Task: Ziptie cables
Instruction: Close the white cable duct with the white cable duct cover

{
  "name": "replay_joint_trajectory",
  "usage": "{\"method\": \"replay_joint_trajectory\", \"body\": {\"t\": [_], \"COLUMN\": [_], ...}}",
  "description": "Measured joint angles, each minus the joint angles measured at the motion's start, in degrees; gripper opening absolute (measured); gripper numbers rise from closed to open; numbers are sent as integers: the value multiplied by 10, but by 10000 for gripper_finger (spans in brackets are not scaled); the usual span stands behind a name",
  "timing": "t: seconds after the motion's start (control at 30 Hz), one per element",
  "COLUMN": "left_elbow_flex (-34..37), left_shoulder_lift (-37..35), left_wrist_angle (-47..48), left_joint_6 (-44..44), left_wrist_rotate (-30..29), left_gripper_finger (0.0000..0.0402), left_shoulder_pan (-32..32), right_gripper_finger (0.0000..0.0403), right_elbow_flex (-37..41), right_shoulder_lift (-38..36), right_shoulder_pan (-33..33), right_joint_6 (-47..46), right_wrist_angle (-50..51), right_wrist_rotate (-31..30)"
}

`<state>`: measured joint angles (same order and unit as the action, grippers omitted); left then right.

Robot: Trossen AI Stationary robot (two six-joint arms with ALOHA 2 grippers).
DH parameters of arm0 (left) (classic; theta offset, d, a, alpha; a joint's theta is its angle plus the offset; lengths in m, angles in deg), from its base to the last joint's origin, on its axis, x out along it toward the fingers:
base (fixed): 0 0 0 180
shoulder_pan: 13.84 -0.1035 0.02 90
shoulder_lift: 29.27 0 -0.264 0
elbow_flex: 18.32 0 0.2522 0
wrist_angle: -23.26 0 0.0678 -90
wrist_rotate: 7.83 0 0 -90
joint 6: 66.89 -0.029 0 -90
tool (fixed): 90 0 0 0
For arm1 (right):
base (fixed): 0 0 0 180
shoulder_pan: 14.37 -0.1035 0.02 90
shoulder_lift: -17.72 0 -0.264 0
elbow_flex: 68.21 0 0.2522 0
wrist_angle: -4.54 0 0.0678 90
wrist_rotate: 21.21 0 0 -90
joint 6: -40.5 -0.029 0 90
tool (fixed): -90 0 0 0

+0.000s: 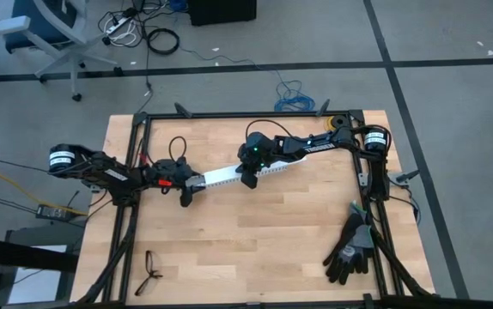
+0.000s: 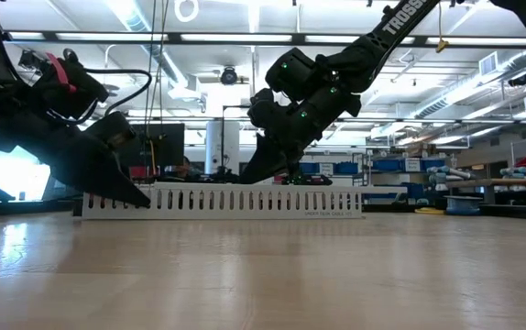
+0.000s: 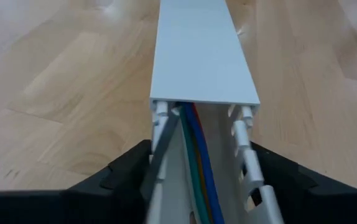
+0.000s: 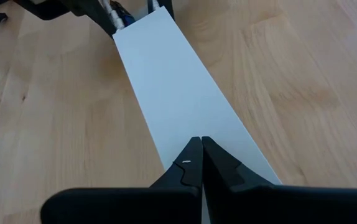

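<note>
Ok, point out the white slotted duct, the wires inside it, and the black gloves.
white slotted duct [image 2: 245, 201], low view, on its slotted side wall.
wires [image 3: 197, 155], left wrist view, on the coloured strands inside the open channel.
black gloves [image 1: 349, 249], high view, on the palm.

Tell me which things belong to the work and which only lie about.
In use: white slotted duct, its cover, coloured wires inside it, left gripper at its end, right gripper on the cover.
Lying about: black gloves, glasses, blue cable on the floor.

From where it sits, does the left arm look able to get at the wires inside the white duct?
Probably yes: the left tool straddles the duct's uncovered end, where the wires lie exposed. Farther along, the cover hides them.
</note>
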<state>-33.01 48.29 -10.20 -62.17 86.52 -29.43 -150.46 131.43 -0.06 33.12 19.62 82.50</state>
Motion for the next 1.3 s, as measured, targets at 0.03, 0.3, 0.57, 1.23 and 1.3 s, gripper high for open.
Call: {"method": "replay_joint_trajectory", "body": {"t": [0.03, 0.3, 0.57, 1.23, 1.3], "left_elbow_flex": [0, -1, -1, -17, -18], "left_shoulder_lift": [0, 0, 0, 10, 10], "left_wrist_angle": [-1, -1, -3, -5, -3], "left_joint_6": [0, -4, -30, 0, 4], "left_wrist_rotate": [0, -2, -3, 1, 2], "left_gripper_finger": [235, 232, 238, 241, 248], "left_shoulder_pan": [0, 0, 0, 0, 0], "right_gripper_finger": [0, 0, 0, 0, 0], "right_elbow_flex": [0, 2, 2, 0, 0], "right_shoulder_lift": [0, -22, -109, -35, -35], "right_shoulder_pan": [0, -3, -4, -5, -5], "right_joint_6": [0, 13, 18, -2, -2], "right_wrist_angle": [0, 5, 170, 59, 59], "right_wrist_rotate": [0, -6, -65, -22, -21]}}
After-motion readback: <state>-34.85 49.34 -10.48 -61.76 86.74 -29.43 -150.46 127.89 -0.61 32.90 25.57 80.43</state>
